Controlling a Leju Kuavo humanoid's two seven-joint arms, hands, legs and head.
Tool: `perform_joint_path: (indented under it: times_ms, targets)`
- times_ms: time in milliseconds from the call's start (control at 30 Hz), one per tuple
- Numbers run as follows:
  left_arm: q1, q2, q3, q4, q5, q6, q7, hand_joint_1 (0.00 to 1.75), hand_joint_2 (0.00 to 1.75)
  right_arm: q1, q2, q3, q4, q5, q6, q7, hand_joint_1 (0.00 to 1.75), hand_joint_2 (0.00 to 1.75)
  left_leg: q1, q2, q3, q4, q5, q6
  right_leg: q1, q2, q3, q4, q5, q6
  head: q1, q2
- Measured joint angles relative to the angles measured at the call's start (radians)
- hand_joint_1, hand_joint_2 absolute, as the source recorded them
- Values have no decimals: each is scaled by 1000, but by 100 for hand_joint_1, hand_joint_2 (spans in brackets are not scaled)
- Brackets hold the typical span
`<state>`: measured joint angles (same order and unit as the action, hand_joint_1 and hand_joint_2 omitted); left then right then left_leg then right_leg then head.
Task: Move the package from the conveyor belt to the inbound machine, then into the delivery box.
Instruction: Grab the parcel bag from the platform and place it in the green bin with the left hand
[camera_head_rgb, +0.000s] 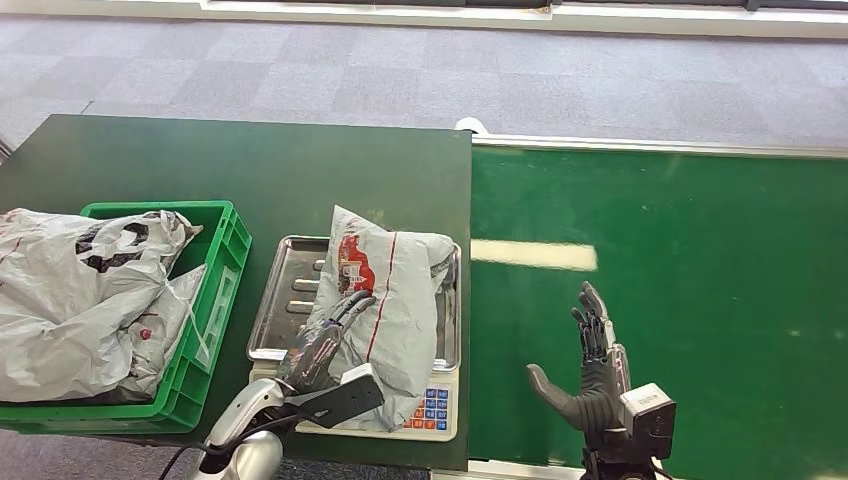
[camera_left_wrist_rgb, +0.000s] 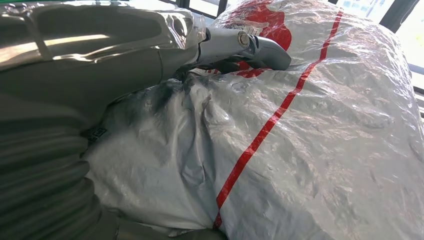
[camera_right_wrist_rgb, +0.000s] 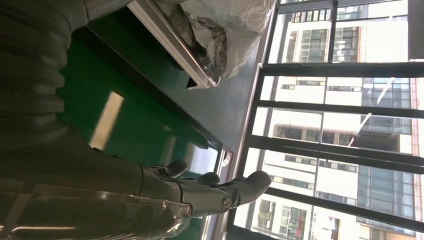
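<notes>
The package (camera_head_rgb: 385, 300), a soft, crinkly, likely slippery plastic bag, lies across the scale tray (camera_head_rgb: 283, 300) near the table's right edge, the left hand (camera_head_rgb: 325, 340) resting fingers on its near-left flank, best gathered there, while the right hand (camera_head_rgb: 590, 370) hovers spread, empty, over the belt (camera_head_rgb: 700, 250).

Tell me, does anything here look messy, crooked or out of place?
Mostly tidy. The grey package lies askew on the scale's metal tray, its near end spilling over the tray edge onto the keypad, with the left hand resting on it. The bags in the green crate bulge over its rim.
</notes>
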<state>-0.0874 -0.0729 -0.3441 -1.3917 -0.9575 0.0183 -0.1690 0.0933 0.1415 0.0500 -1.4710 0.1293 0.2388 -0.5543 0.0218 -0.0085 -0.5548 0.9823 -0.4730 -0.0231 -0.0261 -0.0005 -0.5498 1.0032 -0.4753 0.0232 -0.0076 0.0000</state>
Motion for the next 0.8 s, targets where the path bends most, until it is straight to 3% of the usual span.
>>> perform_joint_path:
  times_ms: [100, 267, 800]
  targets:
    - [0, 0, -1, 0, 0, -7, -3, 175, 175, 0, 0, 0, 0, 0, 0, 0, 0, 175, 0, 0, 0, 0, 0, 0, 0, 0, 0, 0, 0, 0, 0, 0]
    - [-1, 1, -21, 0, -12, -53, -21, 175, 175, -6, 2, -2, 0, 4, 2, 7, 0, 175, 0, -1, 1, 0, -1, 0, 0, -1, 3, 0, -1, 1, 0, 0]
    - [-20, 1, -44, 1, -16, -56, -23, 175, 175, -11, 14, -14, 0, 11, 9, 9, 0, 175, 0, -2, 6, 0, -5, -1, 0, -1, 7, 0, -5, 0, 0, 0]
